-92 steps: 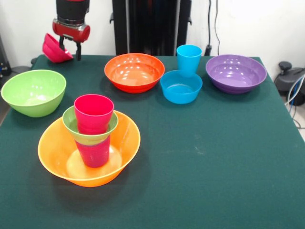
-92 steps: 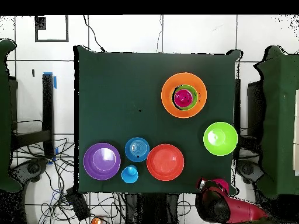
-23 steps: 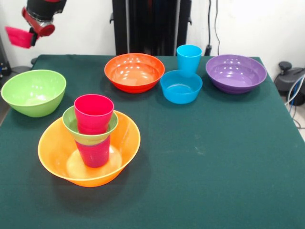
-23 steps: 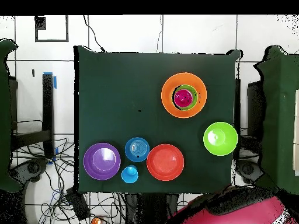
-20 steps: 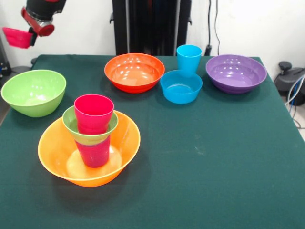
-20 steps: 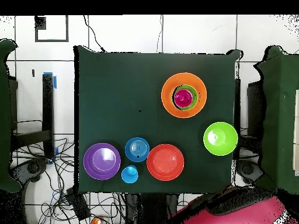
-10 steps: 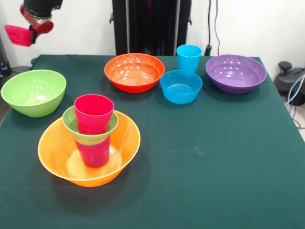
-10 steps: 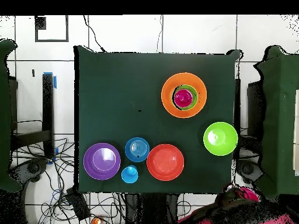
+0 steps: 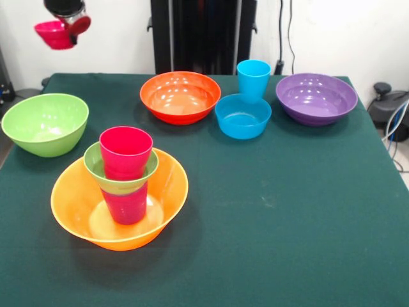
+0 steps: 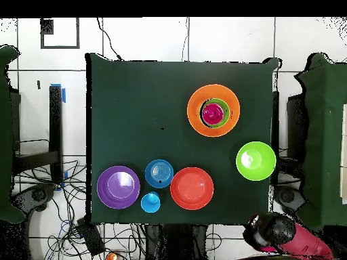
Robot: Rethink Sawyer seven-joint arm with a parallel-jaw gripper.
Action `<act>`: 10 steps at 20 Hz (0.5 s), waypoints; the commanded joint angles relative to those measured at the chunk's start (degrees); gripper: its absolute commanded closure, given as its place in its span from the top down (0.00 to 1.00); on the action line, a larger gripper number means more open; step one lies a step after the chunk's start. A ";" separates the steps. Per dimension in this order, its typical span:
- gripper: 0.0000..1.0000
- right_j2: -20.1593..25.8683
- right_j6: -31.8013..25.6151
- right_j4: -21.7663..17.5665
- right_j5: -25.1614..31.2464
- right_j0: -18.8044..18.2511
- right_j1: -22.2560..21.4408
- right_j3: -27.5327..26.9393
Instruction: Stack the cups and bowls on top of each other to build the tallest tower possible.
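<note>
The pincer (image 9: 66, 24) hangs above the far left corner of the desk (image 9: 287, 211), and it is closed on the rim of the small pink bowl (image 9: 54, 34). The bowl is in the air, mouth up and about level, on the left side of the pincer.

The tower (image 9: 121, 192) stands on the near left part of the desk. Its base is the big orange bowl (image 9: 70, 211). Inside it I see a red-pink cup (image 9: 126, 152) passing through a small green bowl (image 9: 92, 167), with another pink cup body below it; how exactly they sit in each other I cannot tell.

The relation that matters: from the pincer, the tower lies nearer to the camera, a little to the right, and its top is about as high or higher. In the overhead view the arm (image 10: 278, 233) is past the desk edge and the tower (image 10: 213, 110) is well apart from it, with the large green bowl (image 10: 255, 160) lying between. I judge the next move must carry the pink bowl up and over this green bowl, then lower it straight onto the open top cup, keeping it level, because the top is narrow.
</note>
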 commanded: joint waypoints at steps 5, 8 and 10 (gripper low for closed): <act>0.00 19.44 -19.47 -3.97 21.97 -4.62 0.88 -13.79; 0.00 21.25 -19.47 -5.51 23.55 -4.69 2.29 -18.17; 0.00 22.27 -18.50 -6.43 23.92 -4.16 3.46 -21.28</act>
